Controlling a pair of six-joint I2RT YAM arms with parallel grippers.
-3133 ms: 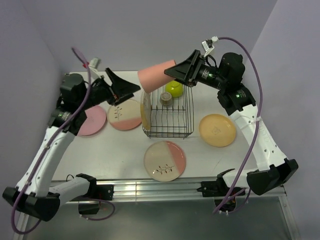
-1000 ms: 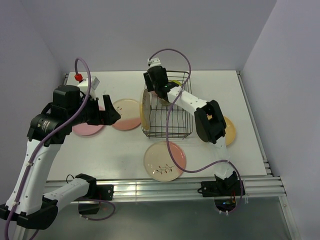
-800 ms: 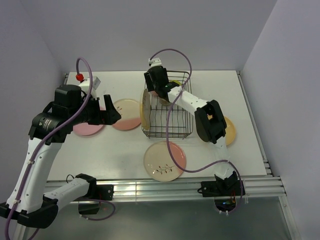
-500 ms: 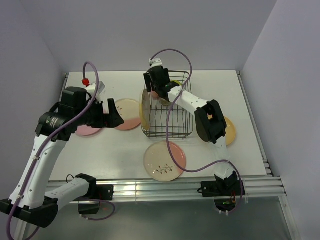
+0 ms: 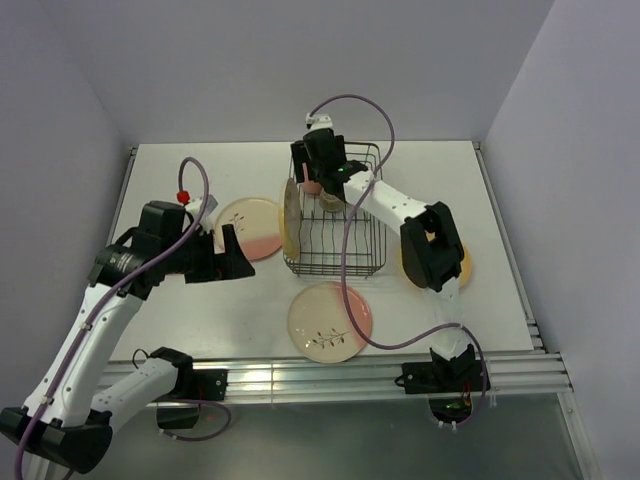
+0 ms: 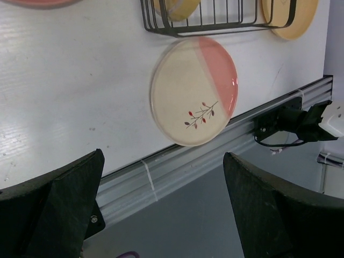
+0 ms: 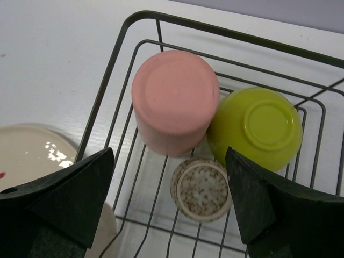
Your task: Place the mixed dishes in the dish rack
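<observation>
Pink tumbler (image 7: 174, 102) inverted in rack (image 7: 215, 28) corner beside bowl (image 7: 255, 126); right pincer (image 7: 169, 161) spread.

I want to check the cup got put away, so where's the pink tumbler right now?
In the right wrist view, the pink tumbler sits bottom-up in a corner of the dish rack, left of the lime-green bowl and just above the small speckled cup.

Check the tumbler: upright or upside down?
Upside down: the tumbler shows its closed flat base to the right wrist camera, standing inside the rack beside the bowl.
</observation>
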